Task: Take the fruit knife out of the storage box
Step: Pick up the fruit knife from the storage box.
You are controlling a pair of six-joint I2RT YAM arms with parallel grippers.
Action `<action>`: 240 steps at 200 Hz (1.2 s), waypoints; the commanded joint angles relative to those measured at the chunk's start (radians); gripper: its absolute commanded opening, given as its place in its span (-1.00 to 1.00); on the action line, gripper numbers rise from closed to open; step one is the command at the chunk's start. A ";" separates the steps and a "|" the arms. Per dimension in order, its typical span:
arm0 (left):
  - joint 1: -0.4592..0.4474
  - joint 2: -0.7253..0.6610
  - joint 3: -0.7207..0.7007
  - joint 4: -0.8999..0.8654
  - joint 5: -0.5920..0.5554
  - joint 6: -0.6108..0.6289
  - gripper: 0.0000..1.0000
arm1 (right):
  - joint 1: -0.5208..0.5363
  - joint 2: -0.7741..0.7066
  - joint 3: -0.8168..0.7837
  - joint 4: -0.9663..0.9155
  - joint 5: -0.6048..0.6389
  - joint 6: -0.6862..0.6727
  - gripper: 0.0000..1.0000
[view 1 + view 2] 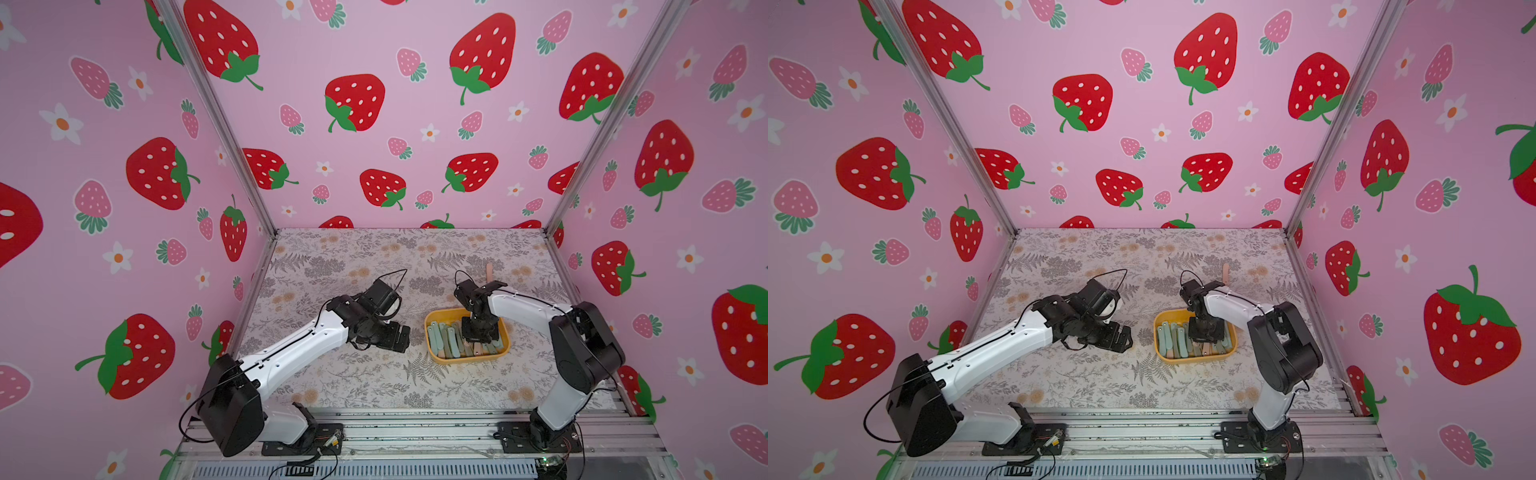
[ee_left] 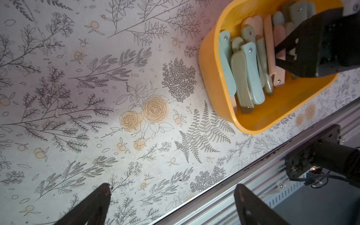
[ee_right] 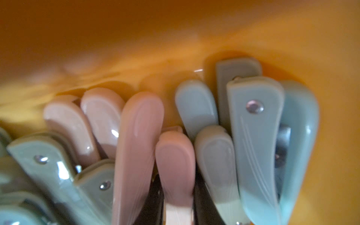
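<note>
Two jaws of the right gripper (image 2: 276,54) pinch a pink fruit knife (image 3: 175,159) inside the storage box (image 2: 210,78). At its nine o'clock, the left gripper (image 2: 173,187) hovers, spread wide.

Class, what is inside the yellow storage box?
Inside the storage box lie folded knives, pink and green, side by side. The right gripper reaches in, fingers pressed either side of one pink knife. Whatever lies under gripper and pile is hidden.
</note>
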 commanded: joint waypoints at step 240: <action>-0.003 0.165 0.294 -0.063 0.052 0.083 0.99 | -0.032 -0.169 0.300 -0.292 0.056 -0.029 -0.77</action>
